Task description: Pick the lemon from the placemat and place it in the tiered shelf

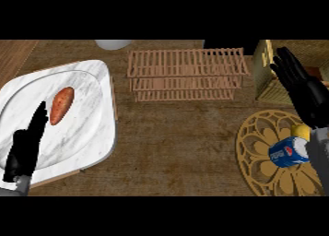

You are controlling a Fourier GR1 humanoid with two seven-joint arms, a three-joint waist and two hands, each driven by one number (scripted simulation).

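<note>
Right hand (308,97) is hanging open, fingers straight and slightly spread, pointing away from the robot. Just nearer the robot, the lemon (300,131) is lying on the round golden placemat (256,138), just beside a blue cola can (288,153). The forearm is covering the lemon's right side, so its long axis cannot be told. The wooden tiered shelf (187,73) is standing well apart, leftward. Left hand (24,152), fingers straight and together, is resting over the marble plate (92,97).

The dark brown counter (180,138) shows wood grain; the white veined marble tray (92,92) looks smooth. The pale slatted tiered shelf (187,62) is matt wood.
</note>
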